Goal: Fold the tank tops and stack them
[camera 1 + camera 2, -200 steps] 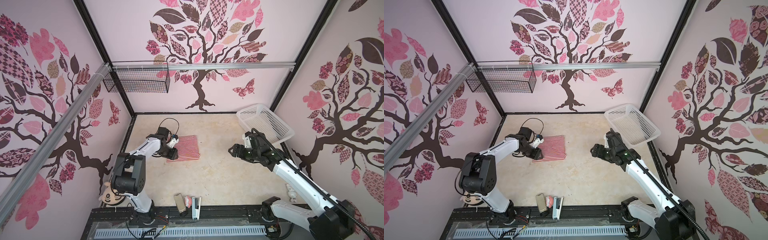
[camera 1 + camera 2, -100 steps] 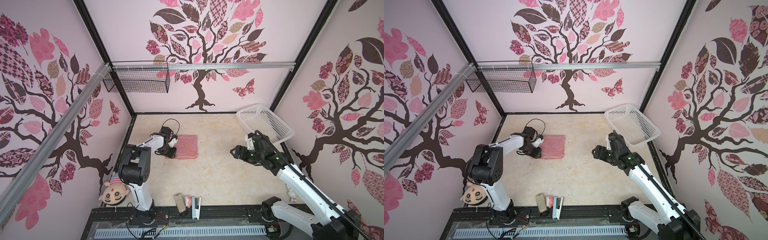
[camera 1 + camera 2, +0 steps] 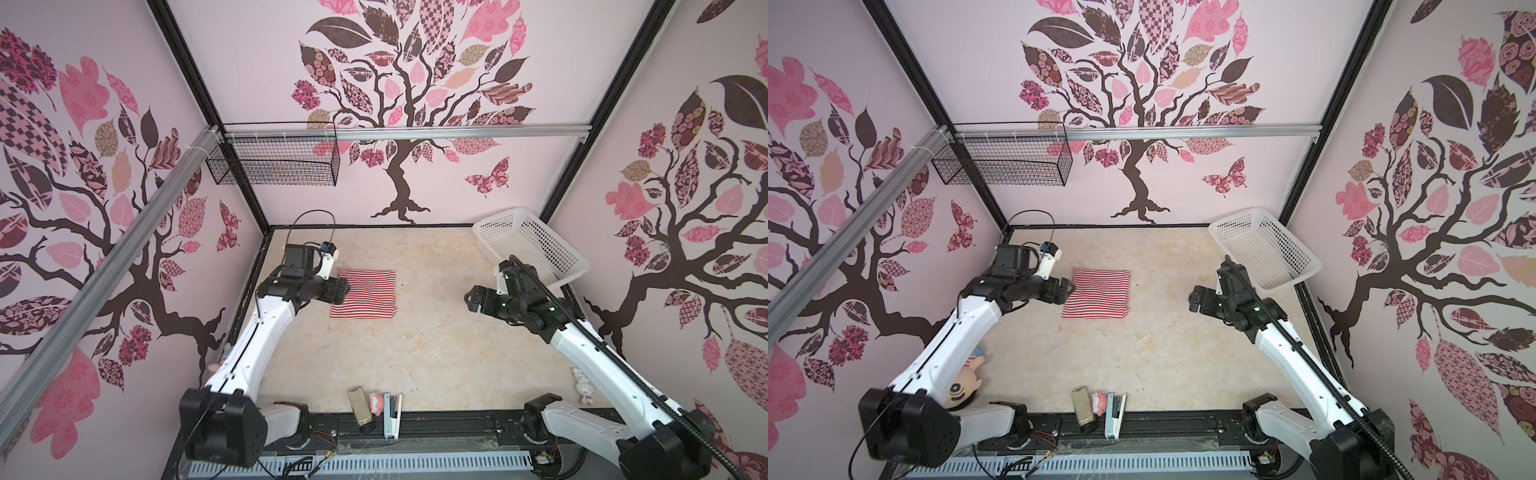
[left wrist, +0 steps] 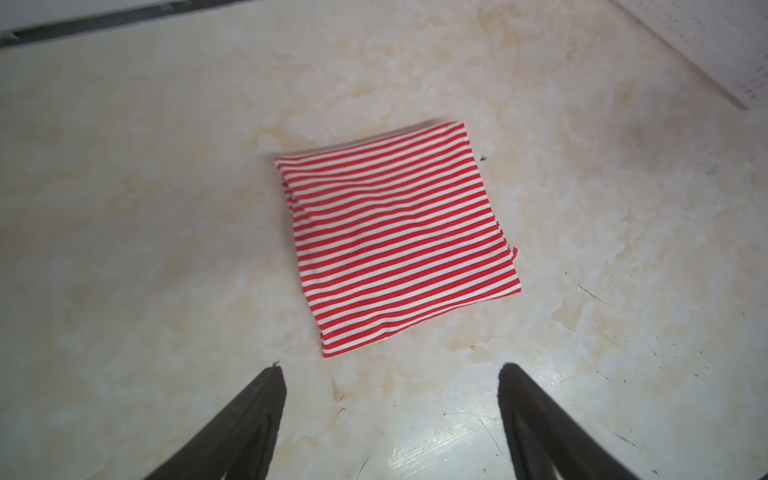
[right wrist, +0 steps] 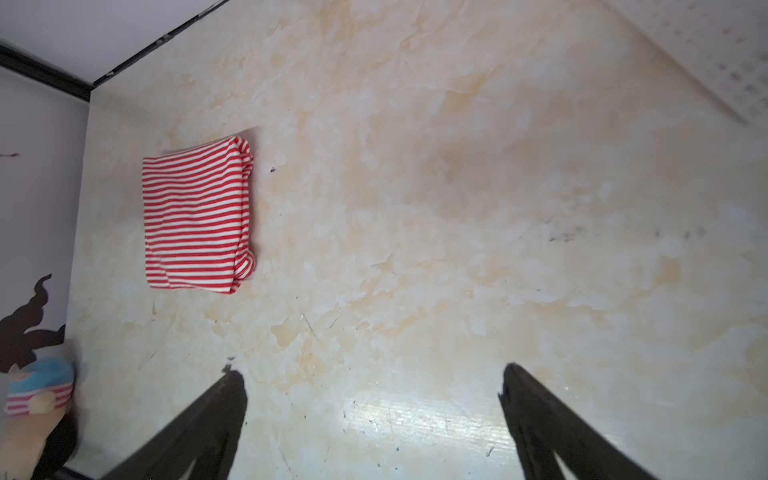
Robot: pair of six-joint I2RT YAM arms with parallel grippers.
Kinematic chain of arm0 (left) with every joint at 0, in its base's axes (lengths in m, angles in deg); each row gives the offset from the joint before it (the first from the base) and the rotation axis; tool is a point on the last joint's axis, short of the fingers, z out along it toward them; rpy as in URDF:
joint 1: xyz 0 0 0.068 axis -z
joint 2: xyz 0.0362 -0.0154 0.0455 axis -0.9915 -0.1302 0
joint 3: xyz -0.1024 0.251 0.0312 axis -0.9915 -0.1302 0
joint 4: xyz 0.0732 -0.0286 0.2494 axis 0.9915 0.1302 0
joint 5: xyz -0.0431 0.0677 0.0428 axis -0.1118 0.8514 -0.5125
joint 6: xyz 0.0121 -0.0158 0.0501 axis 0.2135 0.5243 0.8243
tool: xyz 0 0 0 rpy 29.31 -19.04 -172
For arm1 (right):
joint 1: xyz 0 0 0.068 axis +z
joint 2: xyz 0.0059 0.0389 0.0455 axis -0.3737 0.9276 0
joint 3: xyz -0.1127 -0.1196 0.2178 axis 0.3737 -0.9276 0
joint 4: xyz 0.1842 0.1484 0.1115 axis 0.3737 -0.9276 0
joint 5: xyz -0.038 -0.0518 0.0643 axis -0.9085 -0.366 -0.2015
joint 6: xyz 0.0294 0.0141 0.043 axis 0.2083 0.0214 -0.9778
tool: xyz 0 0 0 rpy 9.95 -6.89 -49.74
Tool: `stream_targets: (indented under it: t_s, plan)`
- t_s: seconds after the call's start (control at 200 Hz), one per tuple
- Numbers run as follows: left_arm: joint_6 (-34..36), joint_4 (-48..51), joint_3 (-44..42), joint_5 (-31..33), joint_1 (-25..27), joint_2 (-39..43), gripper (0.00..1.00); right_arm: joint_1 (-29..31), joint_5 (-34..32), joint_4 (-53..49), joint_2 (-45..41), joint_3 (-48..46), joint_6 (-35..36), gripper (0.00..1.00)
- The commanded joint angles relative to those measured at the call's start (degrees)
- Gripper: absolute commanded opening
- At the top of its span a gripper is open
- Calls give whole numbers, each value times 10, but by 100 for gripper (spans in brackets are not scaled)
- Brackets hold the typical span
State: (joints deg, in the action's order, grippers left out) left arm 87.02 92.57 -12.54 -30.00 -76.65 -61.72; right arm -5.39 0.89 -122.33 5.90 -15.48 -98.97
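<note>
Just one folded tank top (image 3: 363,293), two baskets (image 3: 540,249)

No text, label, brand, number or sign can be read in any view. The small objects (image 3: 360,405) at the near edge of the table (image 3: 436,332) are too small to show whether they carry print.
</note>
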Motion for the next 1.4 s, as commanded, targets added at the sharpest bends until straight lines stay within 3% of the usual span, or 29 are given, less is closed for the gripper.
stream_targets:
  t_s: [0.0, 0.24, 0.4, 0.62, 0.851, 1.046, 1.216, 1.316, 1.396]
  plan:
    - [-52, -83, -74, -19, -44, 61, 94, -63, -37, -5, 11, 22, 26, 98]
    - [-44, -311, -274, 44, -81, 136, 97, -68, -184, 192, -48, -117, 99, 97]
    - [-29, -462, -365, 35, -94, 92, 97, -68, -179, 328, -59, -186, 146, 96]
    - [-62, -654, -437, 7, -114, 38, 97, -69, -179, 547, -40, -289, 185, 96]
    - [-51, -754, -448, -10, -115, -17, 97, -69, -223, 670, 20, -347, 241, 95]
    - [-61, -844, -438, -5, -115, -82, 97, -75, -201, 822, 46, -406, 269, 94]
    - [-76, -970, -446, -7, -116, -173, 97, -80, -179, 863, 101, -407, 278, 94]
    - [-73, -911, -429, 6, -116, -165, 97, -82, -176, 896, 115, -409, 282, 94]
    - [-77, -937, -436, 10, -117, -177, 97, -98, -146, 932, 130, -413, 276, 94]
